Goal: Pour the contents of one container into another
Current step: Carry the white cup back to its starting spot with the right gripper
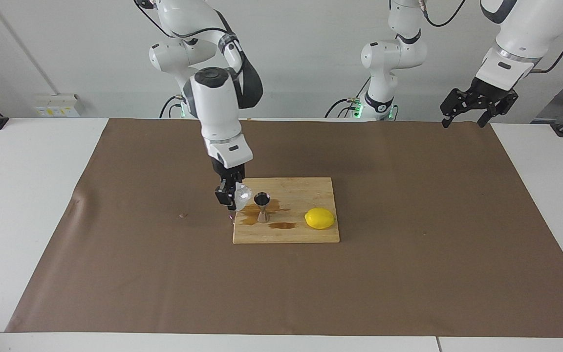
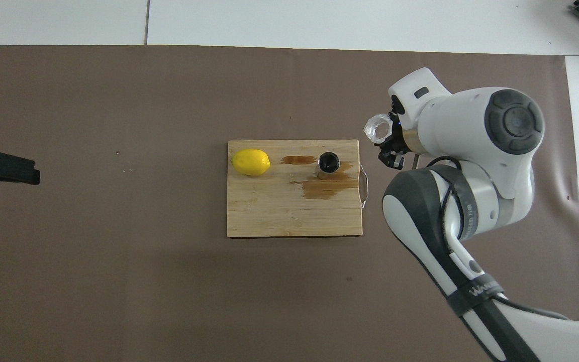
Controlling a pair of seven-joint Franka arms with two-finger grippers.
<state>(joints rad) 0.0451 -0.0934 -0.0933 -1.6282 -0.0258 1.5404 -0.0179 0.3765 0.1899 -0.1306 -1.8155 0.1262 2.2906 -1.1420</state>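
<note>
My right gripper (image 1: 229, 197) is shut on the whitish crinkled cup (image 1: 241, 196) and holds it in the air at the edge of the wooden board toward the right arm's end, close beside the steel jigger (image 1: 262, 207). The cup looks tilted toward the jigger and does not touch it. In the overhead view the cup (image 2: 378, 127) shows its open mouth, next to the right gripper (image 2: 389, 146). The jigger (image 2: 328, 164) stands upright on the board. My left gripper (image 1: 477, 105) waits open and raised over the left arm's end of the table; it also shows in the overhead view (image 2: 3, 168).
The wooden cutting board (image 1: 311, 234) lies mid-table on a brown mat (image 1: 408, 274), with brown wet stains (image 2: 327, 186) around the jigger. A yellow lemon (image 1: 319, 218) lies on the board toward the left arm's end, also seen from overhead (image 2: 251, 162). A metal handle (image 2: 365, 183) sticks out from the board.
</note>
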